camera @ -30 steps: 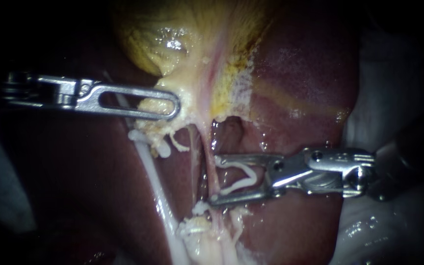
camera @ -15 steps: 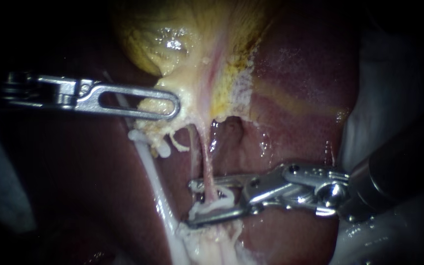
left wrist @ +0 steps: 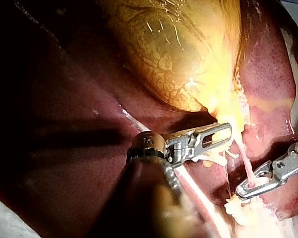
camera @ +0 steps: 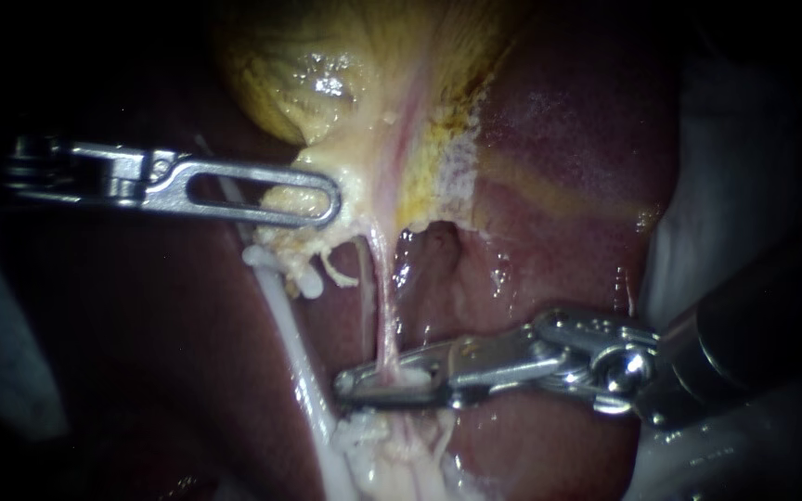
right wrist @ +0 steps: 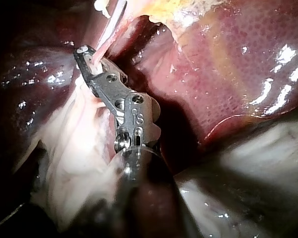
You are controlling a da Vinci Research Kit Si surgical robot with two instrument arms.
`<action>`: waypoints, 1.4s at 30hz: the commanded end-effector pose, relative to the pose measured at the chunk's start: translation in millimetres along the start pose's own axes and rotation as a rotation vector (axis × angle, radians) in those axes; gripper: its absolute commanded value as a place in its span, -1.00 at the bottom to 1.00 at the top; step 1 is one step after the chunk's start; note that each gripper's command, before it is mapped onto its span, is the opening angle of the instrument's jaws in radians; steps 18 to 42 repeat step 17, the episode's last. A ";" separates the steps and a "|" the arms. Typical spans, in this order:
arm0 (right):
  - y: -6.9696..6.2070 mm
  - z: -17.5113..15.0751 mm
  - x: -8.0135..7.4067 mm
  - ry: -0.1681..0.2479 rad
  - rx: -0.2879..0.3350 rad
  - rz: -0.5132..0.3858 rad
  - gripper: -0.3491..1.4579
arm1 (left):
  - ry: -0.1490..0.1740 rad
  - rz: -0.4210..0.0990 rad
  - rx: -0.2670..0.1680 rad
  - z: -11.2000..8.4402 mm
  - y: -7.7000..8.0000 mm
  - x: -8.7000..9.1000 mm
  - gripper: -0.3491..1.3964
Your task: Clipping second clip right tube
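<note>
The yellow gallbladder (camera: 327, 74) lies against the dark red liver (camera: 559, 148). My left instrument (camera: 322, 199) is shut on pale tissue at the gallbladder's lower end, holding it taut. A thin pink right tube (camera: 384, 315) runs down from there, and a white left tube (camera: 294, 353) runs beside it. My right instrument (camera: 350, 385) is shut across the right tube low down, with a white clip (camera: 407, 377) squeezed between its jaws. The left wrist view shows the left instrument (left wrist: 223, 133) and the right instrument (left wrist: 243, 191) on the tube (left wrist: 246, 166). In the right wrist view the right instrument (right wrist: 84, 57) grips the tube (right wrist: 109, 29).
A clump of pale fatty tissue (camera: 392, 455) sits just below the right instrument's jaws, where both tubes end. White cloth (camera: 754, 186) borders the liver on the right. The right instrument's dark shaft (camera: 754, 315) crosses over it.
My right instrument slid left and down with its open clip around the right tube, then its jaws closed, flattening the clip on the tube. The left instrument held still.
</note>
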 end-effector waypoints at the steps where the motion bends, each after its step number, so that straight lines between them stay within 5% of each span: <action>1: 0.0 0.1 -0.2 0.000 0.000 -0.003 -1.00 | 0.001 0.000 0.001 0.0 0.0 0.0 -1.00; 42: 0.2 -0.2 0.0 0.001 0.000 -0.001 -1.00 | 0.001 0.000 0.001 0.0 0.0 0.0 -1.00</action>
